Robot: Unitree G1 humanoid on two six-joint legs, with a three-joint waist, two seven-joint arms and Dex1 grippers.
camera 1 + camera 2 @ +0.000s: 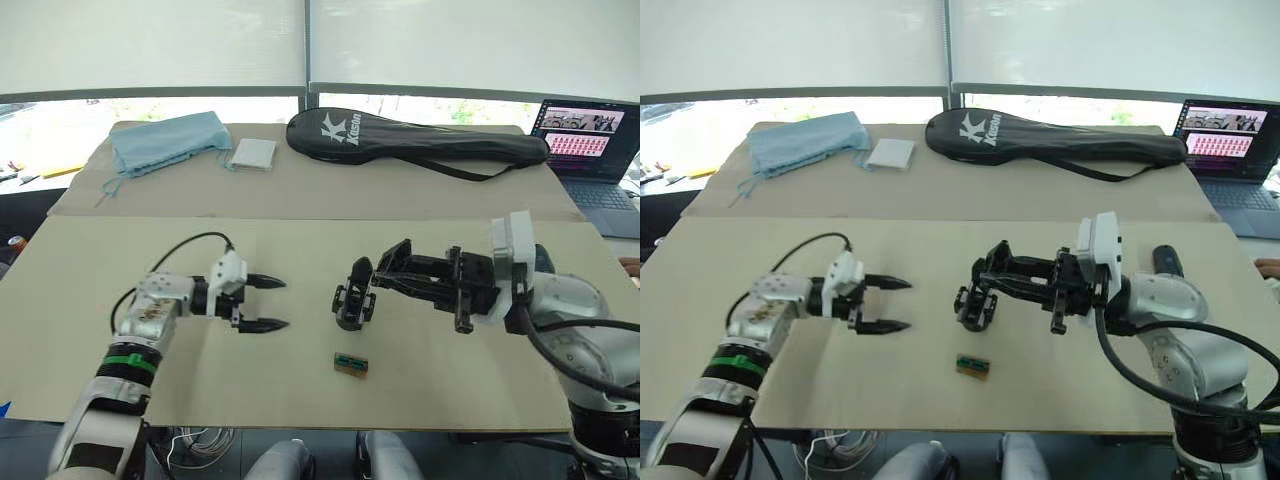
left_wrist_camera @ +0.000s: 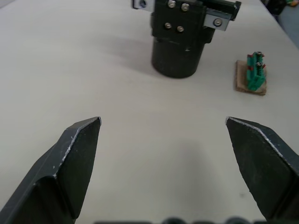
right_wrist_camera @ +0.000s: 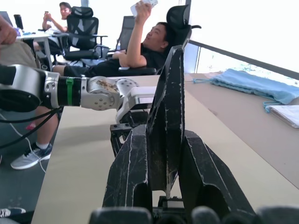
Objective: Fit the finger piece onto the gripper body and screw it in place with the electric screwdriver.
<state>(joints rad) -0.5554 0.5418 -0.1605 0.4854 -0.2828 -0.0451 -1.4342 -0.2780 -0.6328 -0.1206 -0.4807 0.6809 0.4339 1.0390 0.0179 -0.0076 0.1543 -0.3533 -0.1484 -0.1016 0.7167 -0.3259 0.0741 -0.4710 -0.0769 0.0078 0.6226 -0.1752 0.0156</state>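
Note:
The gripper body [image 1: 352, 297], a black block on a round base, stands upright on the table's middle; it is also close ahead in the left wrist view [image 2: 180, 42]. My right gripper [image 1: 388, 270] reaches in from the right, shut on a tall tapered black finger piece [image 3: 170, 93] whose tip is beside the body's top. To the left of the body, my left gripper [image 1: 266, 304] hovers open and holds nothing. A dark rounded cylinder end [image 1: 1166, 262], possibly the electric screwdriver, peeks out behind my right arm.
A small green-and-brown box [image 1: 351, 363] lies in front of the gripper body. At the back are a black racket bag [image 1: 420, 140], a blue cloth [image 1: 165, 140], a white folded pad [image 1: 252, 153] and a laptop [image 1: 590, 150]. Seated people [image 3: 140, 51] are off to the table's left.

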